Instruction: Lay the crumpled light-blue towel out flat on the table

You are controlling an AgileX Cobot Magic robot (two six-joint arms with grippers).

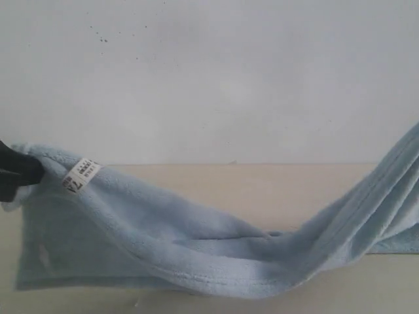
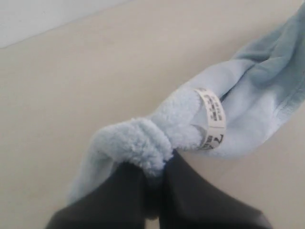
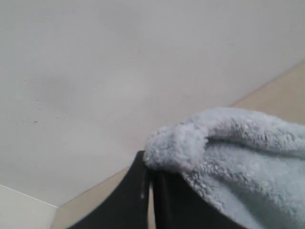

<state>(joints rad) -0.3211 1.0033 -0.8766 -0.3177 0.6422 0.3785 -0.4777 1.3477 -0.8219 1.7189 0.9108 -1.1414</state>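
**Pale-blue towel (image 1: 196, 252) hanging in a sagging span over the table (image 1: 262, 186)**

A fluffy terry towel is stretched between two robot arms, in front of a white speckled wall (image 1: 209, 78). The left gripper (image 2: 153, 164) has dark fingers. It is clamped tight on a bunched corner of the cloth at the left of the exterior view, held above the beige table. A small white printed label (image 1: 81, 174) sits on the towel just beside that grip. From there the cloth slopes down in soft folds to a low sag in the middle, close to or on the table. It then climbs toward the right edge. The right gripper (image 3: 150, 174) is pinched closed on another fluffy bunched edge and shows only in its wrist view.
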